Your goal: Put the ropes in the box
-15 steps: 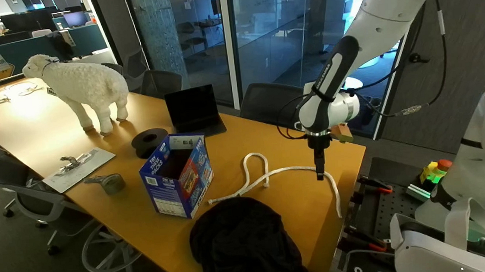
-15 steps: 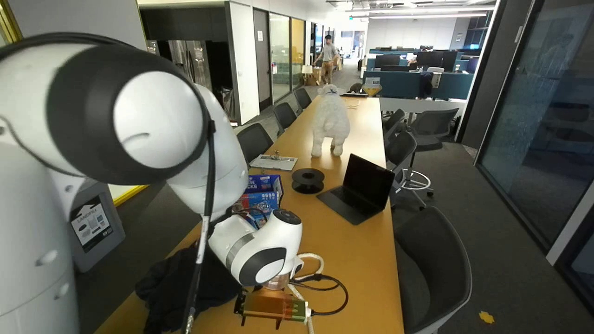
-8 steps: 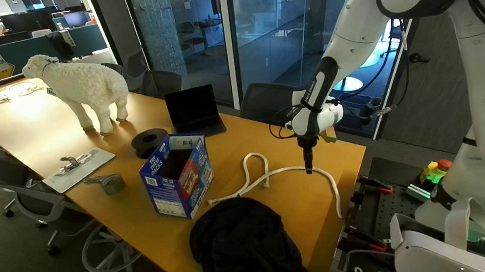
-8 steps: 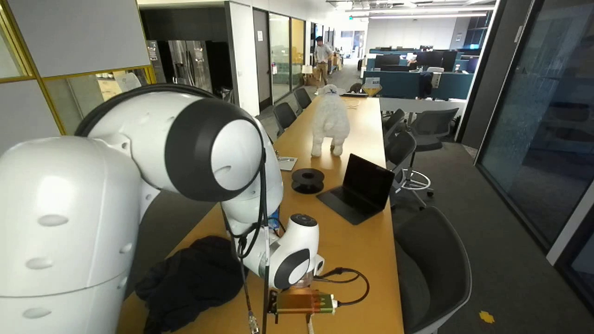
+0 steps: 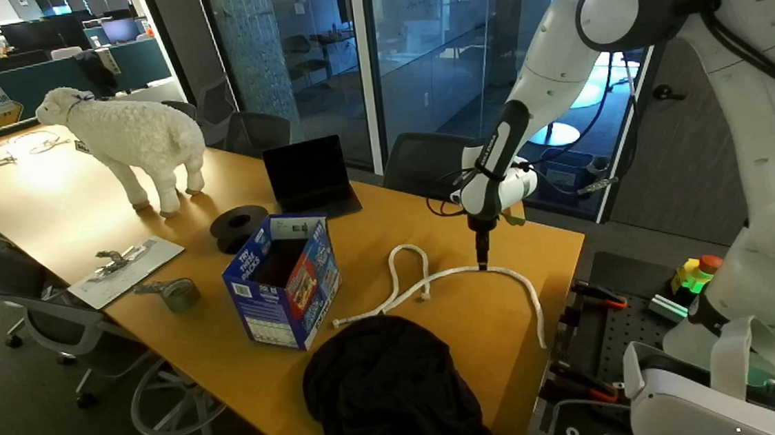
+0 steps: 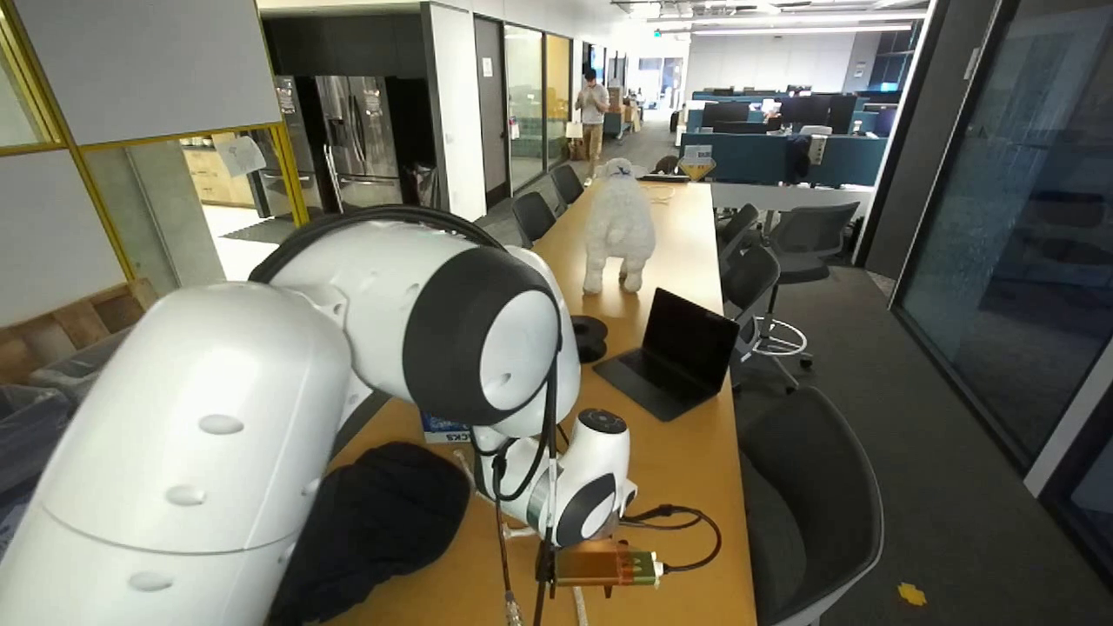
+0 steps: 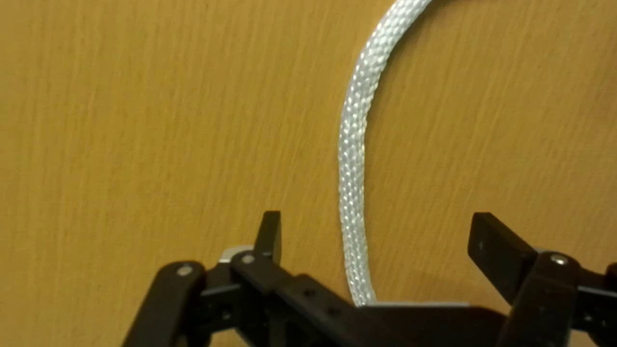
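Observation:
The white rope (image 5: 452, 271) lies on the table in loose loops, right of the box. The blue printed box (image 5: 271, 316) stands upright with its top open. In an exterior view only a blue piece of the box (image 6: 445, 429) shows beside the arm. My gripper (image 5: 483, 267) points down at the far stretch of the rope. In the wrist view my gripper (image 7: 376, 214) is open, and the rope (image 7: 352, 168) runs between its fingers, nearer the left one, touching neither. The rope's lower part is hidden behind the gripper there. I cannot tell how high the fingertips are above the table.
A black cloth bag (image 5: 394, 390) lies near the rope's near end and the box. A laptop (image 5: 312, 182), a black spool (image 5: 239, 226), a tape roll (image 5: 180, 294), a clipboard (image 5: 129, 269) and a plush sheep (image 5: 132, 137) are further along the table.
My gripper has moved leftward in an exterior view, toward the box side, and now stands at the rope. The arm swung right in an exterior view. The rope and box have not moved.

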{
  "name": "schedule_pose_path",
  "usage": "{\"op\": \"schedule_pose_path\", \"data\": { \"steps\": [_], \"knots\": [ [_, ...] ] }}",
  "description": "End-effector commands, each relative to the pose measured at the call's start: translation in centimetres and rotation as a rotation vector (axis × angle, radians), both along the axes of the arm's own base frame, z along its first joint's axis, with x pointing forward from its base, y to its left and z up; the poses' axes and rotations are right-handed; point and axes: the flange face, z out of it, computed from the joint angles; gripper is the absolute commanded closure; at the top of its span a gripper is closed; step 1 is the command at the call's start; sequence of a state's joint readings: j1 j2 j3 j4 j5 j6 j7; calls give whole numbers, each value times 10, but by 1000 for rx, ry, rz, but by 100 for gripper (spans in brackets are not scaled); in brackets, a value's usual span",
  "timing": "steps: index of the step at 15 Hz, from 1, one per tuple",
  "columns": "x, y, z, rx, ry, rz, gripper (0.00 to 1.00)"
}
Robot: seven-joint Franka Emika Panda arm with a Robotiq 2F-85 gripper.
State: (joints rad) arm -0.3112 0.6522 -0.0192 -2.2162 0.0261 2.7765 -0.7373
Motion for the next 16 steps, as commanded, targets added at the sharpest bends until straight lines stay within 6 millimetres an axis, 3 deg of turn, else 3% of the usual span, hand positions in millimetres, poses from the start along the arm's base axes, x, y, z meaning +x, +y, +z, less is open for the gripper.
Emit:
{"op": "schedule_pose_path", "data": {
  "steps": [1, 9, 10, 12, 16],
  "knots": [
    [18, -7, -21, 43, -22, 15, 0],
    [29, -13, -44, 59, -25, 30, 0],
    [30, -14, -43, 58, -27, 28, 25],
    [31, -16, -41, 54, -30, 23, 32],
    [31, -18, -38, 53, -26, 15, 64]
  ]
}}
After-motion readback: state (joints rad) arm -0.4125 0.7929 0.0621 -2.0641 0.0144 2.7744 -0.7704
